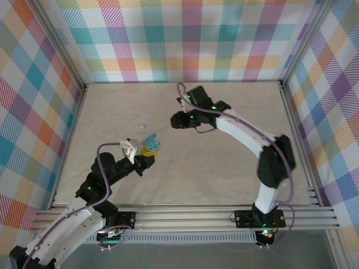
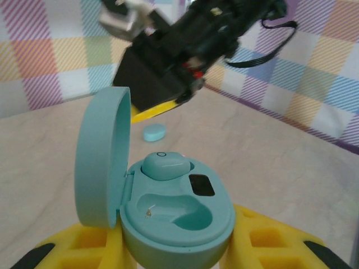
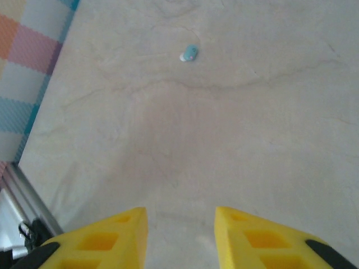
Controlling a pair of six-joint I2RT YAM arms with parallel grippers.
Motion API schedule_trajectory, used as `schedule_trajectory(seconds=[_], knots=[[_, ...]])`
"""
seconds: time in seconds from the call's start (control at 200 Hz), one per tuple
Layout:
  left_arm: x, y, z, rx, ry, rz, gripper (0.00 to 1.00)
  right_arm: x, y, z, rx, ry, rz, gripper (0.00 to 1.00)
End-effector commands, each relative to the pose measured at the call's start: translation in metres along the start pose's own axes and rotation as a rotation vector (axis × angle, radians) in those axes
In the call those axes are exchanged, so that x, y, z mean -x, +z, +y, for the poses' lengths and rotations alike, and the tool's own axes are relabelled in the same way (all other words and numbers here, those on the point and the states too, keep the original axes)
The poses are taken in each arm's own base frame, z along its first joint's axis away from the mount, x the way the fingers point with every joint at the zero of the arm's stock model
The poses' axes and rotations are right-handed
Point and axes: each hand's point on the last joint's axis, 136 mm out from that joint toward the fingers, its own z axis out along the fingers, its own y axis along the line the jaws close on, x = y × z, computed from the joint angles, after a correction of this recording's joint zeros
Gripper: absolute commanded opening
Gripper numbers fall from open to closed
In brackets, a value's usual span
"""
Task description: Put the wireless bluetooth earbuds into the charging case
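Observation:
My left gripper (image 1: 148,148) (image 2: 176,246) is shut on the pale teal charging case (image 1: 151,141) (image 2: 179,213), holding it above the table with its lid (image 2: 104,157) swung open to the left. One earbud (image 2: 164,166) sits in the far slot, and the near slot (image 2: 179,210) is empty. Another earbud (image 1: 142,125) (image 2: 154,133) (image 3: 189,53) lies loose on the table beyond the case. My right gripper (image 1: 176,120) (image 3: 180,216) hovers right of that earbud, open, with bare table between its yellow fingers (image 3: 112,235).
The beige table (image 1: 224,168) is fenced by plaid walls and an aluminium frame (image 1: 196,216) along the near edge. In the left wrist view the right arm's black body (image 2: 168,61) looms just behind the loose earbud.

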Motion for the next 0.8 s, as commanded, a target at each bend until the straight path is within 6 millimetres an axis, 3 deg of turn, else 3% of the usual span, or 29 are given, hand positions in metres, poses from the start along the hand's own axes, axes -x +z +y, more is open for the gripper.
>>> schedule_trajectory(seconds=[0.0,0.155,0.255,0.345,0.53,0.795], knots=[[0.003,-0.012,0.017,0.121,0.015,0.035,0.13,0.011,0.042,0.031,0.028,-0.009,0.05,0.37],[-0.001,-0.022,0.024,0.175,0.015,0.051,0.14,0.026,0.106,0.032,-0.028,0.027,0.067,0.38],[-0.006,-0.025,0.026,0.189,0.008,0.063,0.14,0.023,0.148,0.024,-0.057,0.056,0.086,0.38],[-0.011,-0.024,0.026,0.184,-0.002,0.074,0.14,0.021,0.174,0.015,-0.098,0.076,0.082,0.39],[-0.016,-0.022,0.024,0.168,-0.023,0.074,0.14,0.03,0.2,0.003,-0.164,0.079,-0.017,0.4],[-0.017,-0.024,0.021,0.154,-0.028,0.065,0.14,0.047,0.21,-0.003,-0.215,0.08,-0.134,0.4]])
